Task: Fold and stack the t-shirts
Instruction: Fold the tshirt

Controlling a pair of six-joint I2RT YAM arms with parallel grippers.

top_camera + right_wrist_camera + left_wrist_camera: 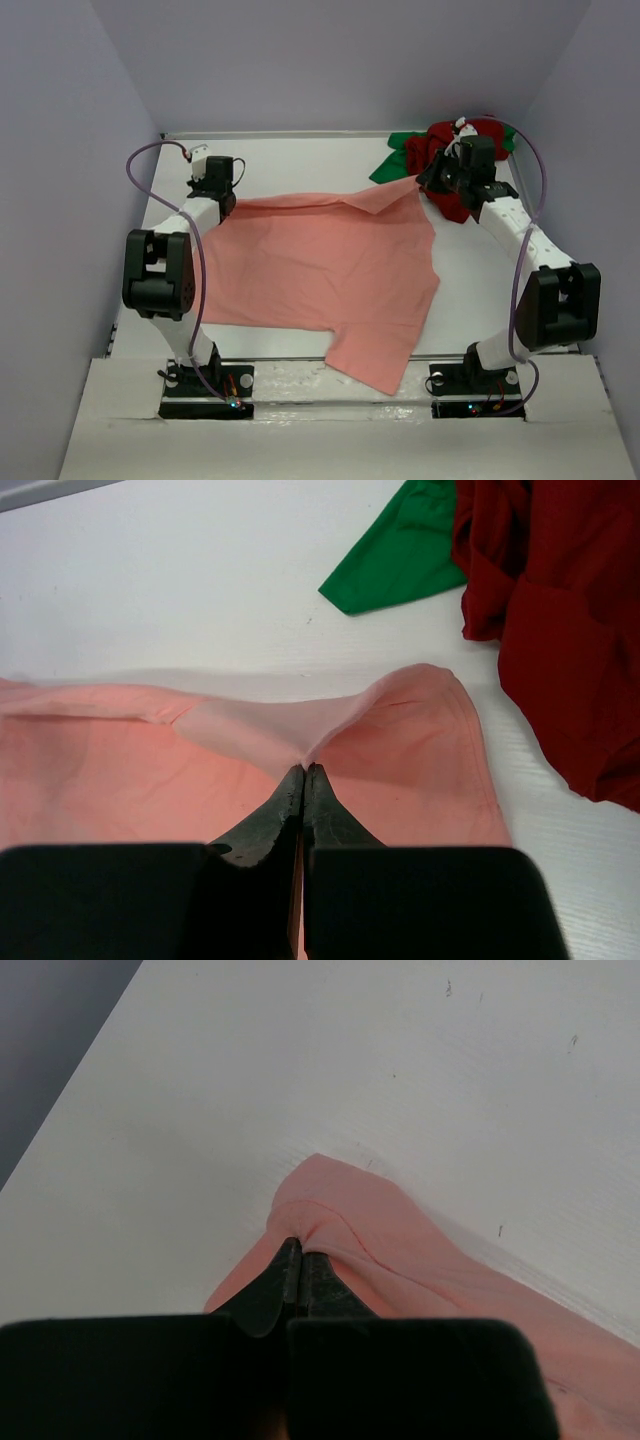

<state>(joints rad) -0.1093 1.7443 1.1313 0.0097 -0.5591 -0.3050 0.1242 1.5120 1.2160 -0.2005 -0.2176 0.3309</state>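
1. Left gripper (300, 1256): jaws closed, pinching the pink shirt's far-left corner.
2. Pink shirt (320, 270): spread over the middle of the table (300, 160).
3. Green shirt (392, 166): far right, partly under the red shirt.
4. Right gripper (304, 772): jaws closed, pinching the pink shirt's far-right corner.
5. Red shirt (452, 202): heaped at the far right, just beside the pink.

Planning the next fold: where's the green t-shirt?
Top view: the bright green cloth t-shirt lies at the far right corner of the table, mostly under the dark red cloth t-shirt, beside the right claw.
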